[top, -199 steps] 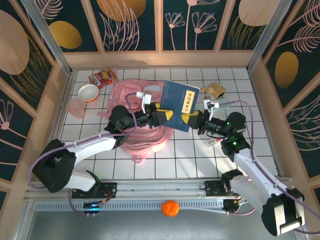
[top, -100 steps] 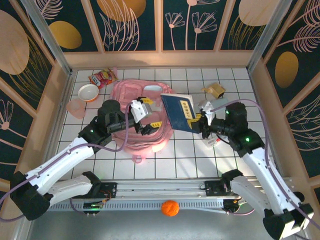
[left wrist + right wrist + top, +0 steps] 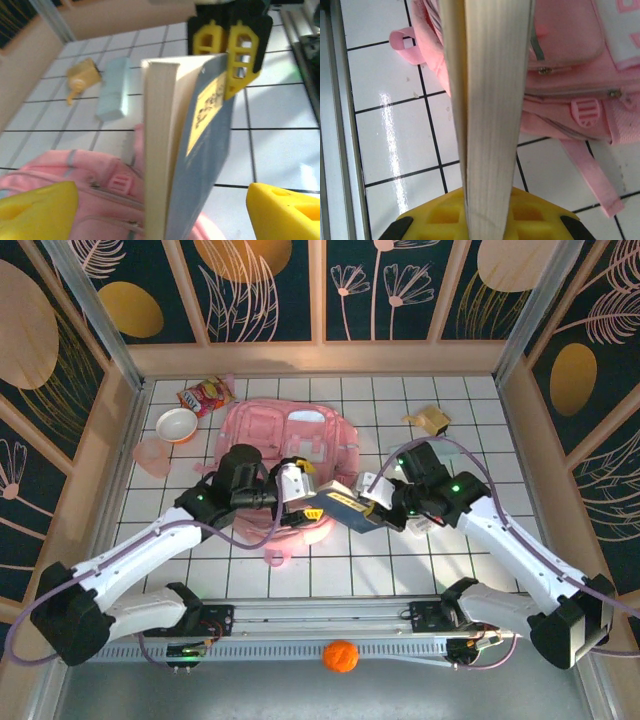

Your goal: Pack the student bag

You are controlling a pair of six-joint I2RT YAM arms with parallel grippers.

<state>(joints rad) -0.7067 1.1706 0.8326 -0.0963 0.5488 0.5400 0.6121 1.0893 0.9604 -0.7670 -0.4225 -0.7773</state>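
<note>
Top external view: the pink student bag (image 3: 290, 445) lies flat on the white-tiled worktop (image 3: 400, 560), left of centre. Its near edge lies under the left hand (image 3: 316, 508) and one end of a blue book (image 3: 345, 506). The right hand (image 3: 378, 510) is clenched on the book's other end.

Left wrist view: the book (image 3: 200, 150) stands on edge between the left hand's (image 3: 160, 210) yellow fingers (image 3: 37, 207), with a gap on both sides, so this hand is released. The right hand (image 3: 229, 52) pinches the far edge, and the bag (image 3: 75, 175) lies below.

Right wrist view: the book's pages (image 3: 490, 100) rise from the right hand (image 3: 485, 215) over the bag (image 3: 570, 65).
</note>
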